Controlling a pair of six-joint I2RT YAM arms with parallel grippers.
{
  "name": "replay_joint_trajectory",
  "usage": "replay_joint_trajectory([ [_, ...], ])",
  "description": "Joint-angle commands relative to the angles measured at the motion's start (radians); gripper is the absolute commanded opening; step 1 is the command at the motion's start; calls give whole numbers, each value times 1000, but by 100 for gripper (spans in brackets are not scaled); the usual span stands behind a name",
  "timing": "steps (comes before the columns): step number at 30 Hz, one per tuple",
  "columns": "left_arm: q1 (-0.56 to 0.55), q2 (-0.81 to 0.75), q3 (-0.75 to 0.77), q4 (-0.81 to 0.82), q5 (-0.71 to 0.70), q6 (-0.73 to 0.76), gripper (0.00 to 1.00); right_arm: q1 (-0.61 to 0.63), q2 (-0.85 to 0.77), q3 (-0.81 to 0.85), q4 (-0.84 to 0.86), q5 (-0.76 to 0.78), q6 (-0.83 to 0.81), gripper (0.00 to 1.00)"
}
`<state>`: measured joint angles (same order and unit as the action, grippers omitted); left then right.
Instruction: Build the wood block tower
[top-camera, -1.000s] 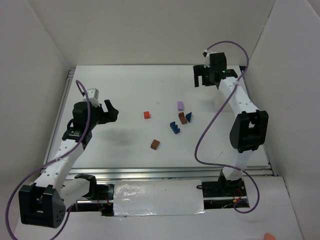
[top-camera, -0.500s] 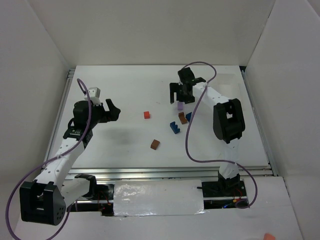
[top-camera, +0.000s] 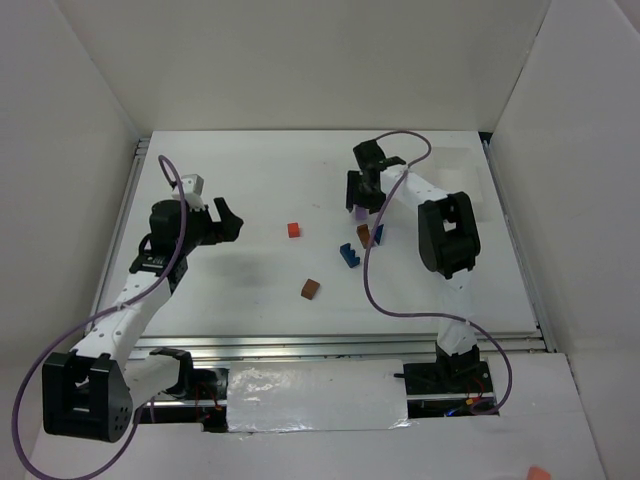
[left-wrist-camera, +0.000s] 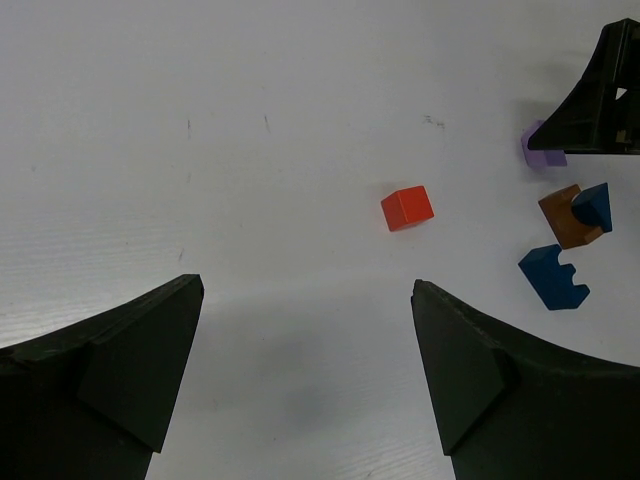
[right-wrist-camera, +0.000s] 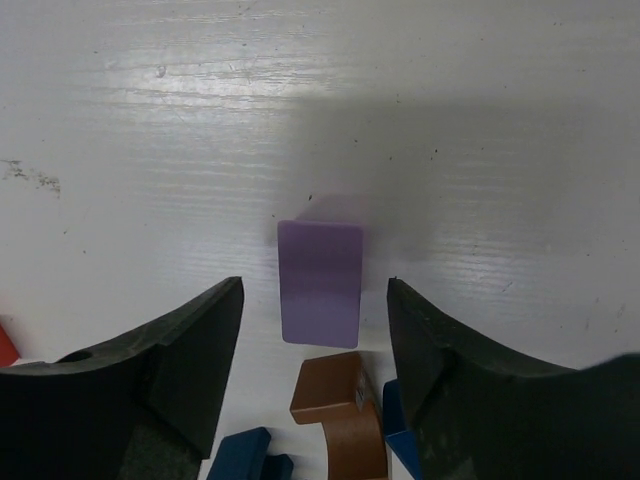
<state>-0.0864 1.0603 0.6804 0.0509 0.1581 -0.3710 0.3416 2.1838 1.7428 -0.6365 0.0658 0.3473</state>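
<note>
The wooden blocks lie loose on the white table, none stacked. A pale purple block (right-wrist-camera: 320, 283) lies flat between the spread fingers of my right gripper (right-wrist-camera: 314, 286), which is open over it (top-camera: 362, 196). Just nearer sit a brown-orange arch block (right-wrist-camera: 340, 410) and blue blocks (right-wrist-camera: 250, 455); from above these are the brown block (top-camera: 365, 236), a blue wedge (top-camera: 378, 232) and a notched blue block (top-camera: 348, 255). A red cube (top-camera: 293, 229) and a second brown block (top-camera: 310, 289) lie apart to the left. My left gripper (top-camera: 222, 222) is open and empty, left of the red cube (left-wrist-camera: 407, 208).
White walls close in the table on three sides. A metal rail (top-camera: 330, 345) runs along the near edge, with a clear plastic tray (top-camera: 310, 395) in front of it. A small orange piece (top-camera: 537, 472) lies outside at the bottom right.
My right arm has swung from the far right corner leftward and come down over the purple block. The left arm has barely moved. The blocks have not moved.
</note>
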Motion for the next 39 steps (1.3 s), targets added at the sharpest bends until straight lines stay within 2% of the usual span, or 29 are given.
replay_joint_trajectory([
  [1, 2, 13, -8, 61, 9, -2, 99, 5, 21, 44, -9, 19, 13, 66],
  [5, 4, 23, -5, 64, 18, -3, 99, 7, 19, 46, 8, 14, 7, 51],
  [9, 4, 27, -2, 60, 15, -3, 99, 4, 21, 50, 12, 14, 9, 26],
  [10, 4, 24, -1, 55, 18, -2, 99, 4, 16, 41, 18, 8, 7, 22],
  [13, 4, 14, 1, 58, 40, -5, 99, 2, -18, 5, 57, -17, -11, 18],
  [16, 4, 3, 5, 70, 85, -5, 99, 4, -93, -75, 145, -118, -53, 18],
  [18, 4, -2, 5, 98, 147, -8, 99, 7, -174, -164, 260, -249, -86, 18],
  [21, 4, -3, 18, 133, 227, -14, 99, 8, -303, -310, 460, -476, -113, 18],
  [22, 4, 0, 22, 138, 251, -19, 99, 10, -367, -351, 582, -542, -111, 18],
  [23, 4, 0, 24, 162, 279, -31, 99, 10, -399, -430, 631, -675, -99, 18],
  [26, 1, 1, 15, 256, 429, -69, 99, 20, -524, -578, 996, -892, -30, 18],
  [29, -9, 3, -8, 394, 592, -130, 99, 42, -559, -663, 1156, -1018, 33, 18],
  [30, -12, 1, -18, 433, 645, -167, 99, 46, -567, -690, 1257, -1040, 94, 19],
  [32, -41, -8, -33, 526, 669, -190, 99, 63, -561, -706, 1355, -1086, 168, 20],
  [35, -62, -17, -48, 579, 681, -224, 99, 86, -544, -767, 1672, -1132, 379, 20],
  [36, -65, -19, -51, 610, 679, -242, 99, 89, -533, -804, 1875, -1127, 448, 21],
  [37, -67, -22, -61, 624, 675, -250, 99, 96, -524, -816, 1990, -1127, 584, 21],
  [38, -70, -22, -62, 653, 681, -261, 97, 106, -497, -822, 2173, -1129, 651, 21],
  [39, -75, -19, -64, 668, 684, -281, 96, 111, -480, -816, 2240, -1124, 714, 21],
])
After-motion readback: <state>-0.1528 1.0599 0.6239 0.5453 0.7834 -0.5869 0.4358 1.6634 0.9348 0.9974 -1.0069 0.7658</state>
